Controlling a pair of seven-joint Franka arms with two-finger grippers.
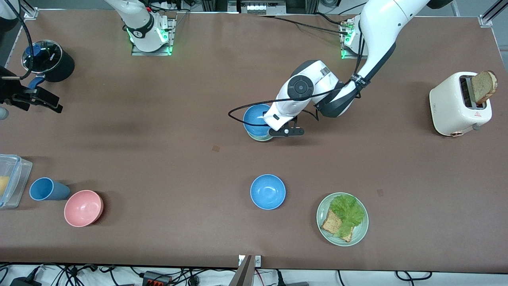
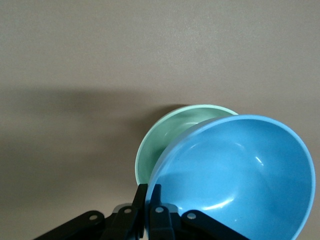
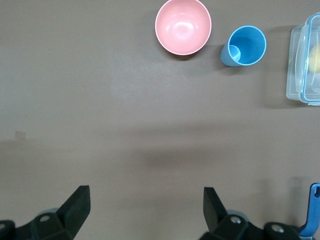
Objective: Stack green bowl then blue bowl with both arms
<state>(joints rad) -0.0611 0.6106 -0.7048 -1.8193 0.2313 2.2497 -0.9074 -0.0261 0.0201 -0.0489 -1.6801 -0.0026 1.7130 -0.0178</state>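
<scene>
A brown table [image 1: 158,131] is seen in the front view. The left gripper [image 1: 278,129] is held over the green bowl [image 1: 260,138] mid-table, and a blue bowl [image 1: 256,117] is pinched at its rim there. A second blue bowl [image 1: 268,192] lies nearer the camera.

In the left wrist view, the fingers [image 2: 150,210] are pressed onto the tilted blue bowl's [image 2: 240,175] rim above the green bowl [image 2: 165,145].

In the right wrist view, the right gripper [image 3: 145,210] is spread wide over bare table, with a pink bowl [image 3: 183,26] and blue tumbler [image 3: 245,46] in sight.
</scene>
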